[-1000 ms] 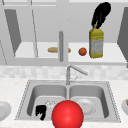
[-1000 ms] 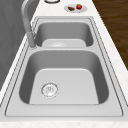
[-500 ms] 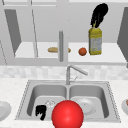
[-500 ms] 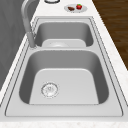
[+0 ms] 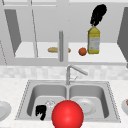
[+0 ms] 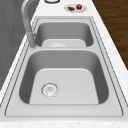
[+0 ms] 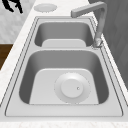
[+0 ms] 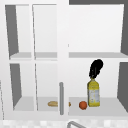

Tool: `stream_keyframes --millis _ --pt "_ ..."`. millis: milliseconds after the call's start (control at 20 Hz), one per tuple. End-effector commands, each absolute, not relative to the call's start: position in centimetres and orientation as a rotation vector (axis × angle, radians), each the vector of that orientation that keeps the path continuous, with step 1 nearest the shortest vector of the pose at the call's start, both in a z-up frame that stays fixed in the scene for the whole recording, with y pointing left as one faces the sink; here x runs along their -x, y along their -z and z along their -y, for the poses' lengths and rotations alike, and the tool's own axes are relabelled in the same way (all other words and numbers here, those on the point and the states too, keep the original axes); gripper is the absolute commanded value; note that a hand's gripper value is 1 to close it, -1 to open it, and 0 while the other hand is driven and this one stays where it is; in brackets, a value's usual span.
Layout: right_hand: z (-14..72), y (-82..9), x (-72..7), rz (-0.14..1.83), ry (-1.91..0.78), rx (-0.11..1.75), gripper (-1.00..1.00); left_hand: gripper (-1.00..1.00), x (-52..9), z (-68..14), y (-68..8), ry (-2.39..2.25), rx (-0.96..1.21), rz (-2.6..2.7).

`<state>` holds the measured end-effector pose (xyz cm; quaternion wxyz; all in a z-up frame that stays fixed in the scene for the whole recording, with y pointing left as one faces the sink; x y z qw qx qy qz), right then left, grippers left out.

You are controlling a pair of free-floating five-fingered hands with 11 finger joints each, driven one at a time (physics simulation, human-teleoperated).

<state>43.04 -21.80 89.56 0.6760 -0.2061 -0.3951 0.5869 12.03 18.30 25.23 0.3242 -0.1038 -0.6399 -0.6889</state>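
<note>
Front view: the right hand [image 5: 98, 14], upper right, hangs with fingers pointing down onto the cap of the tall yellow plastic bottle [image 5: 94, 41] on the cabinet shelf; whether it grips is unclear. The left hand [image 5: 41, 111], lower left, shows curled fingers holding nothing.

Upper view: the right hand [image 8: 96, 68] meets the yellow bottle [image 8: 93, 93] top, lower right.

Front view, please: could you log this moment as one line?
right hand: on yellow bottle top, cabinet shelf | left hand: idle, sink front

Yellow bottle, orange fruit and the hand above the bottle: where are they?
yellow bottle [image 5: 94, 41], front view, its label.
orange fruit [image 5: 82, 51], front view, its middle.
right hand [image 8: 95, 68], upper view, its palm.
</note>
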Motion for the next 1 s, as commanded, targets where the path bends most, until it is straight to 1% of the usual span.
stream_keyframes --millis 0,750,950 --pt "22.6 -88.0 -44.9 0.917 -1.316 0.491 1.00 0.00 -12.0 -18.3 -25.2 1.807 0.272 1.679" --pt "24.7 -85.5 -55.3 0.904 -1.322 0.529 1.00 0.00 -12.0 -18.3 -25.2 1.807 0.272 1.679" --pt "25.3 -84.5 -57.2 0.926 -1.319 0.557 1.00 0.00 -12.0 -18.3 -25.2 1.807 0.272 1.679"
